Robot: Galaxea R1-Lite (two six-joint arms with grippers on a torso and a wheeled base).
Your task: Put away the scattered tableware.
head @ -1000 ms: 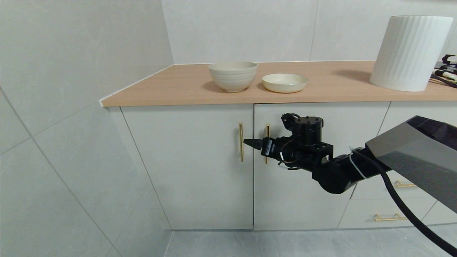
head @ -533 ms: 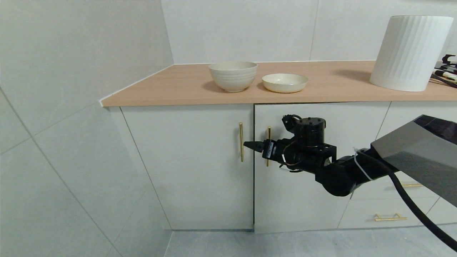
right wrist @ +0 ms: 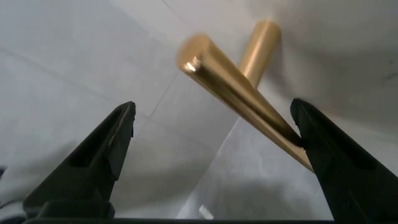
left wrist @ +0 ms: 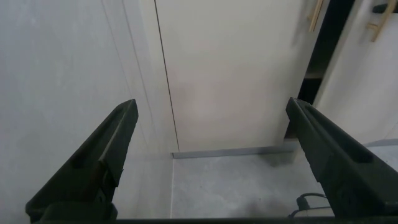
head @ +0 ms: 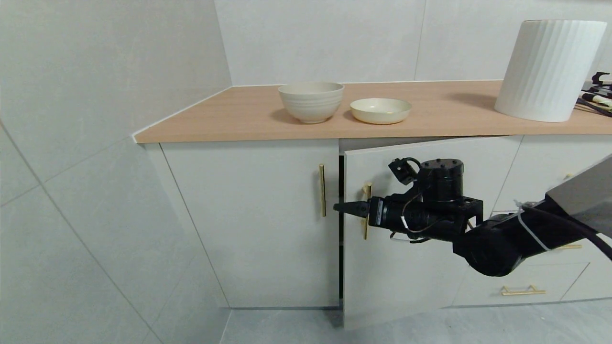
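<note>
A deep cream bowl (head: 311, 101) and a shallow cream dish (head: 380, 110) stand side by side on the wooden countertop (head: 229, 122). Below them the right cabinet door (head: 406, 282) stands ajar, with a dark gap at its edge. My right gripper (head: 345, 208) is at that door's gold handle (head: 366, 210). In the right wrist view the gold handle (right wrist: 236, 99) runs between the spread fingers (right wrist: 93, 162) of my right gripper (right wrist: 217, 168), which is open. My left gripper (left wrist: 211, 162) is open, low before the left cabinet door (left wrist: 230, 74), holding nothing.
The left cabinet door (head: 258, 224) is closed; its gold handle (head: 322, 190) is close to my right gripper's tip. A tall white ribbed container (head: 550, 69) stands at the counter's right end. Drawers with a gold pull (head: 518, 290) lie lower right. A tiled wall bounds the left.
The right cabinet door has swung outward from closed to ajar. My right gripper has drawn back with the handle.
</note>
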